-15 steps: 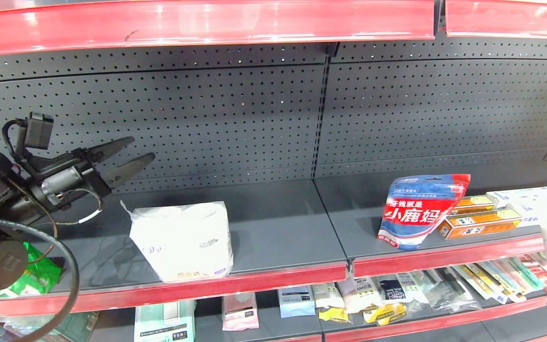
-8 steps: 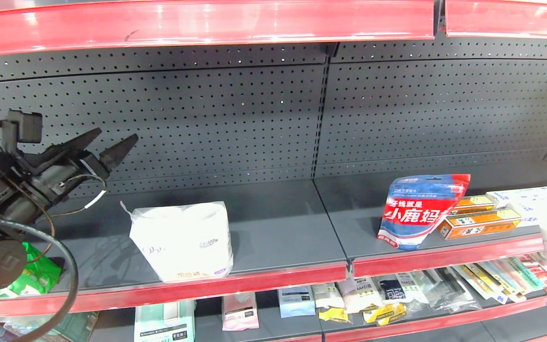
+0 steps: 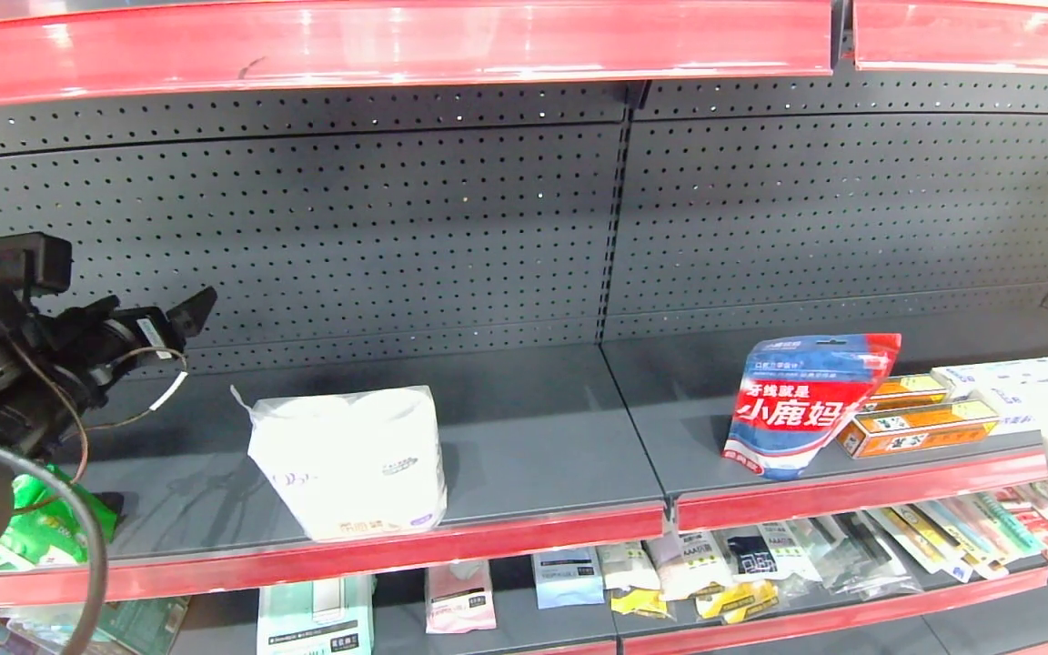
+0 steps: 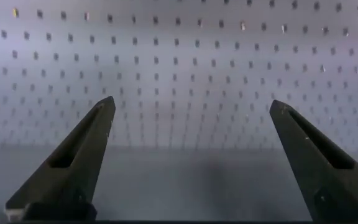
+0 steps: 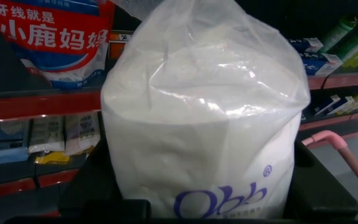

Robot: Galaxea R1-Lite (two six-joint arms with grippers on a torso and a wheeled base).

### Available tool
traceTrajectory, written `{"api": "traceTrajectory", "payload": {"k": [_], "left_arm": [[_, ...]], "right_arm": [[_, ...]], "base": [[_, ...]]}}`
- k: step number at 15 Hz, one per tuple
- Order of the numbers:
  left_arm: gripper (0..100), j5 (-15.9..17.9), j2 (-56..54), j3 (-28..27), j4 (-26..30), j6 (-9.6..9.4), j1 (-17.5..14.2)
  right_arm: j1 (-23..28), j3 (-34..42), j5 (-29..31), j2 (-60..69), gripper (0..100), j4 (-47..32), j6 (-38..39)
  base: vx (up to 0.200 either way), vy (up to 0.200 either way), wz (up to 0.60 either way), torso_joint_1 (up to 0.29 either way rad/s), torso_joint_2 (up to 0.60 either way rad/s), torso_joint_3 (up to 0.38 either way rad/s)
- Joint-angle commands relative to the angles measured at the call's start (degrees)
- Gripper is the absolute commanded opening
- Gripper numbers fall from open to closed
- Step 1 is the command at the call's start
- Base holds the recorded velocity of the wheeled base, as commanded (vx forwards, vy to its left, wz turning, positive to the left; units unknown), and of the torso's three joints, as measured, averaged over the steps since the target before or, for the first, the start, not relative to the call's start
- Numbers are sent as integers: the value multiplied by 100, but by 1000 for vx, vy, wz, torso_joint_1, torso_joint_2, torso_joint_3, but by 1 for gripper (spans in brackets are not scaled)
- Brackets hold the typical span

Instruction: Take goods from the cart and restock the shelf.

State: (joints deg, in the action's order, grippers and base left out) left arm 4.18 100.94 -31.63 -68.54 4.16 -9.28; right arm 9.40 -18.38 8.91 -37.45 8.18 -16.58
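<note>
The left gripper (image 4: pixel 191 102) holds its fingers spread wide with nothing between them, above the left end of the shelf (image 3: pixel 524 428) and facing the pegboard (image 3: pixel 397 227). The right gripper (image 5: pixel 207 193) is clamped on a white tissue pack (image 5: pixel 204 106) in front of the shelf's right end. A second white pack (image 3: pixel 351 459) stands at the left bay's front edge. An open stretch of shelf separates it from the pouch (image 3: pixel 801 405).

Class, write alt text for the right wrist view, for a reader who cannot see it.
A white tissue roll pack in clear plastic is gripped in the right hand, with its dark fingers on either side. Behind it, a red and blue pouch sits on a red-edged shelf, with small packets lower down.
</note>
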Motion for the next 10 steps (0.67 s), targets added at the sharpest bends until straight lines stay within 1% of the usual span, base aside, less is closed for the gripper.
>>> {"api": "traceTrajectory", "payload": {"k": [1,3,4,5,6,7,8,9,10], "left_arm": [[100,4,-663,307,376,-3,31],[100,4,-1032,720,429,-11,22],[100,13,-1243,913,464,-64,31],[100,13,-1481,1168,569,-187,31],[100,39,-1744,1432,666,-249,31],[100,153,-2061,1713,798,-257,31],[100,215,-2272,1871,877,-266,31],[100,338,-2799,2162,1255,-363,31],[100,452,-3203,2276,1633,-416,31]], "right_arm": [[18,72,5,185,0,-1,-3],[18,195,-3,335,0,-9,-3],[9,230,-3,379,0,-9,6],[-8,221,-21,388,0,-1,6],[-52,168,-109,352,0,-1,6],[-79,89,-311,300,0,8,6],[-79,28,-443,264,0,-1,-3],[-79,-113,-742,141,0,-1,-12],[-79,-210,-874,1,0,-1,-12]], "base": [[0,0,0,0,0,0],[0,0,0,0,0,0],[0,0,0,0,0,0],[0,0,0,0,0,0],[0,0,0,0,0,0],[0,0,0,0,0,0],[0,0,0,0,0,0],[0,0,0,0,0,0],[0,0,0,0,0,0]]}}
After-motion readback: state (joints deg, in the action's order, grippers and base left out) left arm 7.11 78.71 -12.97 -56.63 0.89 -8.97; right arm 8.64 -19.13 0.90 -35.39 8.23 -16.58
